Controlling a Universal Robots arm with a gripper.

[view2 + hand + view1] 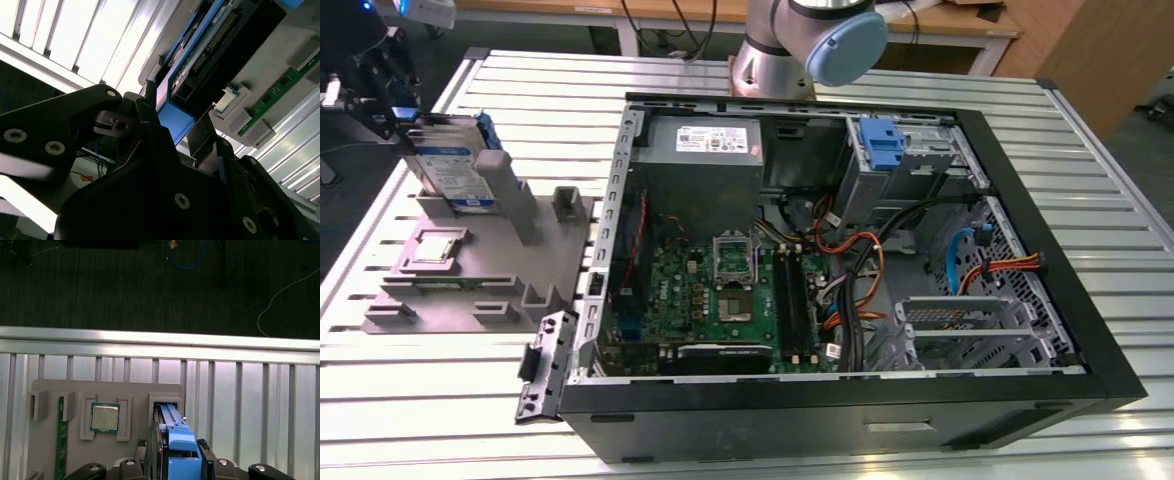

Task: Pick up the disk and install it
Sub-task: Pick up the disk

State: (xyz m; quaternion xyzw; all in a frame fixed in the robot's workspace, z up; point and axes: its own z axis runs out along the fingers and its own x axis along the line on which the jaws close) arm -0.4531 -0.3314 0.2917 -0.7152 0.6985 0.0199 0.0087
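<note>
The disk [454, 170] stands on edge in a slot of the grey fixture [480, 285], at the exterior view's left. Its white-and-blue label faces the camera, with blue rails along its edges. My gripper [408, 122] comes down on its top end. In both wrist views the black fingers sit tight on either side of the disk's blue rail [176, 436] [176, 120], so the gripper [172, 446] [174, 131] is shut on the disk. The disk's lower end still sits in the fixture's slot [167, 409].
An open computer case [1067, 330] lies on the slatted metal table [1094, 170] at the exterior view's right, holding a motherboard [720, 290], a power-supply box [707, 145] and a blue bracket [881, 145] in the drive bay. The fixture also carries a processor chip [105, 417] and a green memory stick [62, 440].
</note>
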